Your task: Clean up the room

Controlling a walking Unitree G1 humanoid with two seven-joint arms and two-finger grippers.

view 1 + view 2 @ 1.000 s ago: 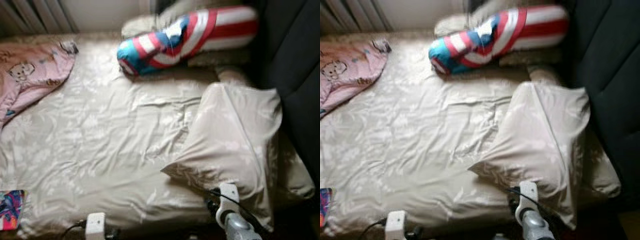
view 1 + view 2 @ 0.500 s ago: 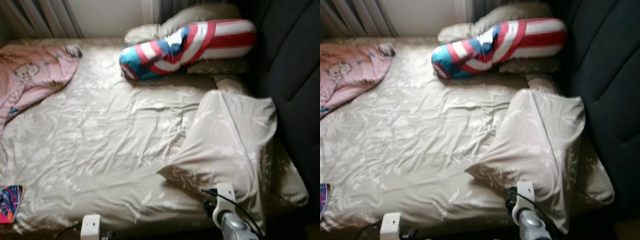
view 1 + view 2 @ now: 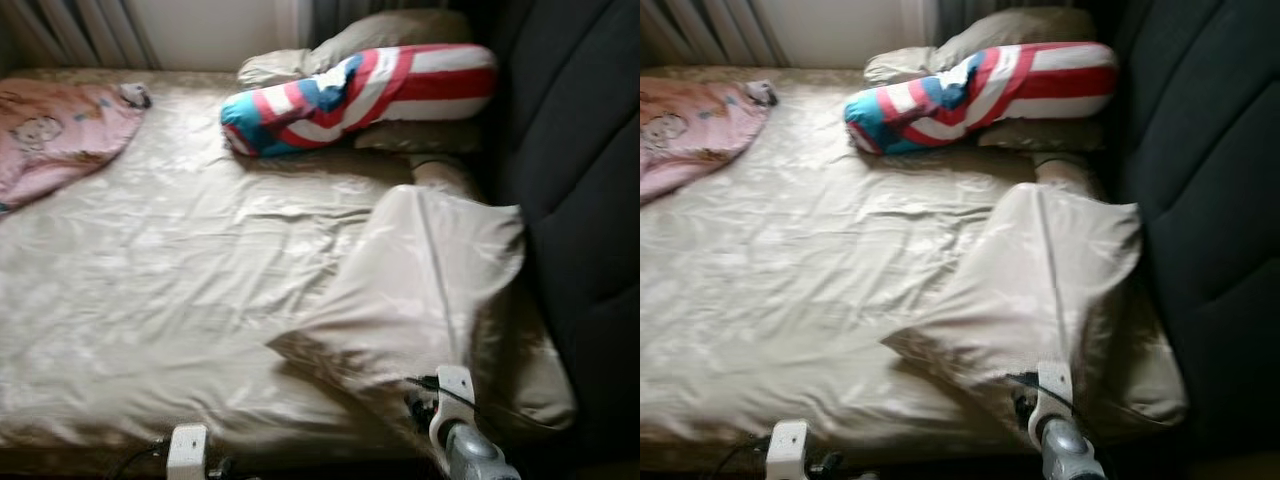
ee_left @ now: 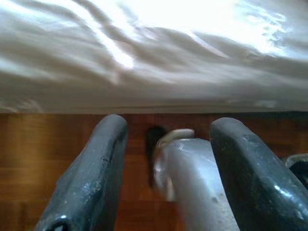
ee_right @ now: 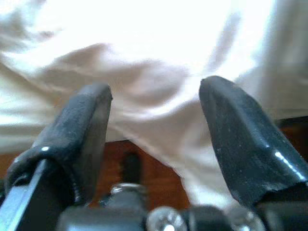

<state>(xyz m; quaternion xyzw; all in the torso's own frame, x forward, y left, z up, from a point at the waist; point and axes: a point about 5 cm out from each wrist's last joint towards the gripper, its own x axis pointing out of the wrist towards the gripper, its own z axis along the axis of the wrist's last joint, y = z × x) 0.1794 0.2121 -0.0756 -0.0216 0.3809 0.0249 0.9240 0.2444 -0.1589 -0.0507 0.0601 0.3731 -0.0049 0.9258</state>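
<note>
Two grippers sit low at the near edge of the bed. The left gripper (image 4: 166, 144) hangs over the wooden floor (image 4: 29, 159) just below the bed's edge, its two black fingers (image 4: 89, 178) spread apart with nothing between them but a silver part of the robot. The right gripper (image 5: 154, 125) points at the hanging corner of a beige pillow (image 3: 420, 290), its fingers (image 5: 240, 134) parted wide and closed on nothing; whether they touch the cloth cannot be told. In the head views the right arm (image 3: 462, 445) rises at the near right, beside that pillow's lower corner, and the left arm (image 3: 188, 448) shows at the near edge further left.

Beyond them the bed (image 3: 150, 290) is covered by a rumpled beige sheet. The beige pillow lies tilted on its right side, against a dark padded headboard (image 3: 580, 170). Further back, a bolster (image 3: 360, 95) striped in red, white and blue lies across the bed, resting on another beige pillow (image 3: 390, 30). At the far left corner a pink blanket (image 3: 55, 130) with cartoon prints lies bunched on the sheet. Curtains (image 3: 80, 30) hang behind the bed.
</note>
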